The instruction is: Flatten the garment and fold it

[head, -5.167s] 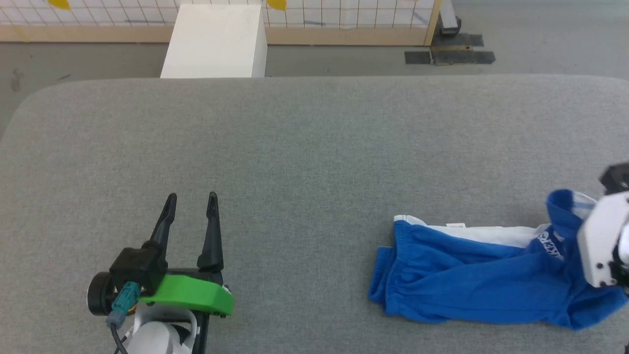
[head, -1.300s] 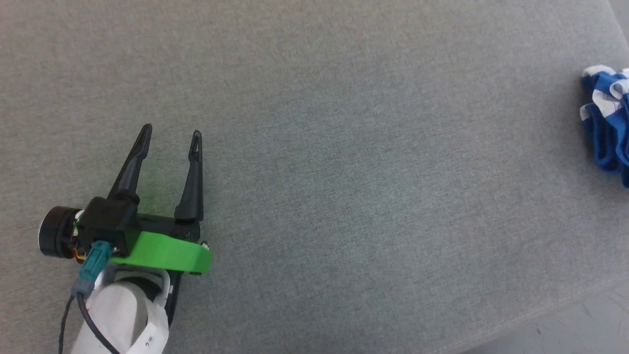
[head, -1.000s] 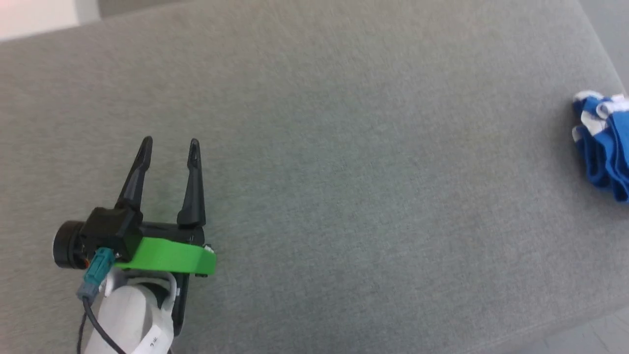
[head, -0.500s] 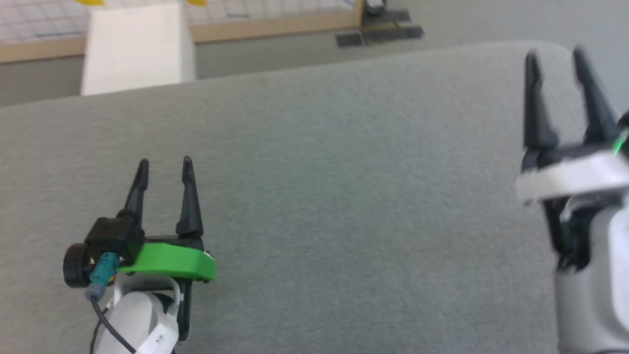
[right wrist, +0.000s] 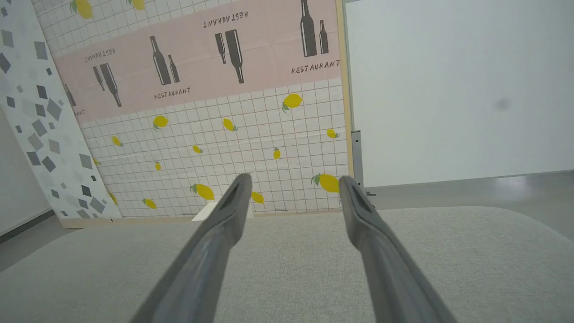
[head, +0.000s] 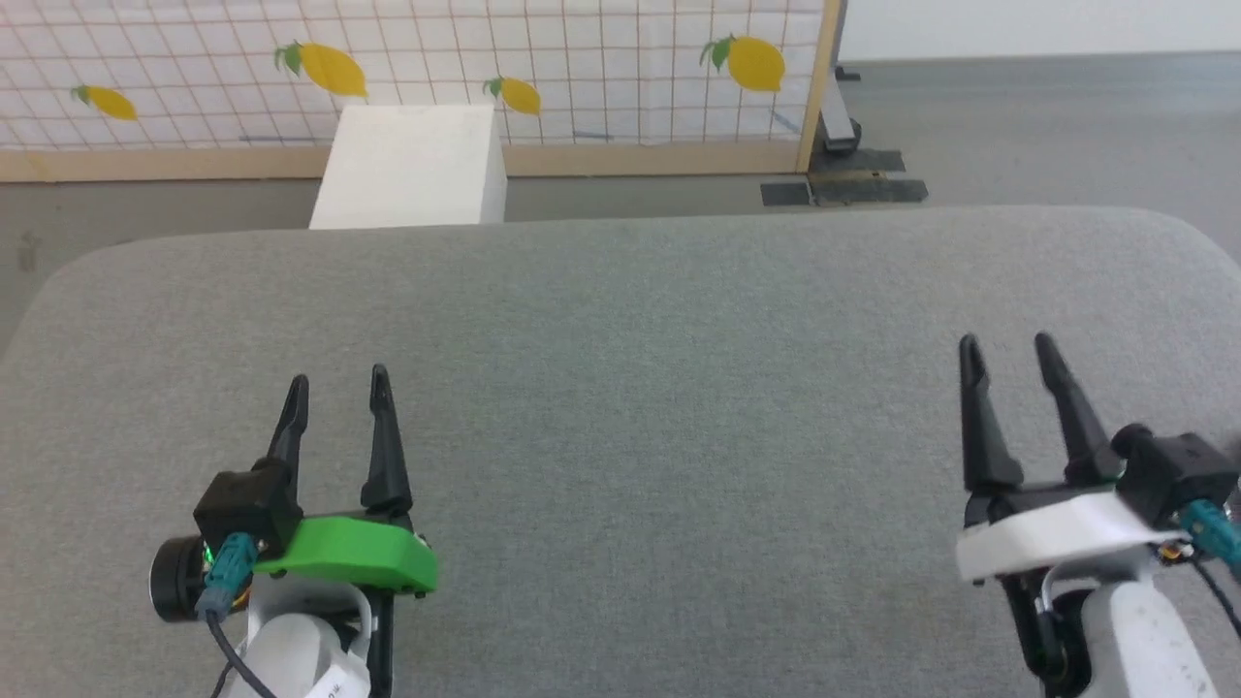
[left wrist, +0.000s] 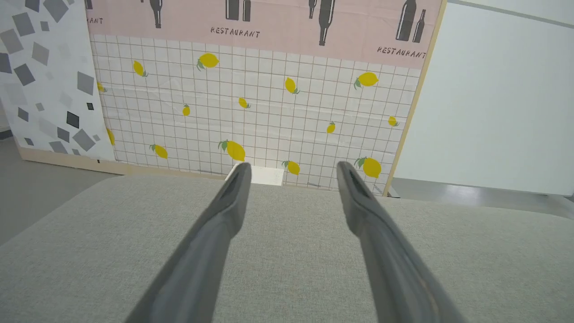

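**Where the three cameras look**

The head view looks down on the grey surface, facing the lemon screen at 12 o'clock. Both wrist views sit low, close over it, and face that same screen.

Both pincers, left and right, hover spread over grey table.

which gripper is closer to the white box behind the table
Left. The left gripper sits nearly in line with the white box, which lies beyond it; the right gripper is far off to its right.
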Motion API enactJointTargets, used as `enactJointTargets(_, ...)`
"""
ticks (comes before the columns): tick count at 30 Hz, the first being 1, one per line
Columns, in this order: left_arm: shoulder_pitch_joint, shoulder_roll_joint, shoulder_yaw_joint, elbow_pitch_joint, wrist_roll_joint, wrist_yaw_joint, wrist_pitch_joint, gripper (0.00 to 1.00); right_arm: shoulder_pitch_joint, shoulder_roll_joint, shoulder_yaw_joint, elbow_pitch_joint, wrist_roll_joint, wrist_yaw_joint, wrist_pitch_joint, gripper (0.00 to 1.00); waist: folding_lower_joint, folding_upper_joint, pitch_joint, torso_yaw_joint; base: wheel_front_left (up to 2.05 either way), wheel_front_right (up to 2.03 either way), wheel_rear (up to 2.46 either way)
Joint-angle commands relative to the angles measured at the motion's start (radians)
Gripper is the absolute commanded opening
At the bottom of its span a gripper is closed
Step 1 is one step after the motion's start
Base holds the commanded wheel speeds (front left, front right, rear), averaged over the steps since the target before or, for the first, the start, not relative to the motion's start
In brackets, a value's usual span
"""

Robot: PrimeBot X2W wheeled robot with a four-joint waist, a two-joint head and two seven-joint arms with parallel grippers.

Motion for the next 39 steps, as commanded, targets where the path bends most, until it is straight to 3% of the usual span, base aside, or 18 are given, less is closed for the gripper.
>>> enactJointTargets(1,0.017,-0.005,0.007,0.003,-0.006,0.007,-0.007,1.00,0.023,0.001,0.004,0.003,0.009,-0.002,-0.010,1.00,0.0001,0.0000,-0.018,0.014,0.00,0.00,0.00)
enactJointTargets(28,0.080,-0.038,-0.031,0.095,0.023,-0.009,-0.010,1.00,0.137,0.001,0.041,0.042,0.014,-0.002,-0.011,1.00,0.0001,0.0000,-0.015,0.019,0.00,0.00,0.00)
enactJointTargets(29,0.075,-0.035,-0.031,0.095,0.007,-0.005,-0.005,0.00,0.130,0.001,0.039,0.041,0.014,0.000,-0.008,0.00,0.0001,0.0000,-0.016,0.019,0.00,0.00,0.00)
enactJointTargets(39,0.077,-0.037,-0.026,0.085,0.017,-0.010,0.008,0.00,0.131,0.001,0.038,0.031,0.003,0.000,0.004,0.00,0.0001,0.0000,-0.015,0.017,0.00,0.00,0.00)
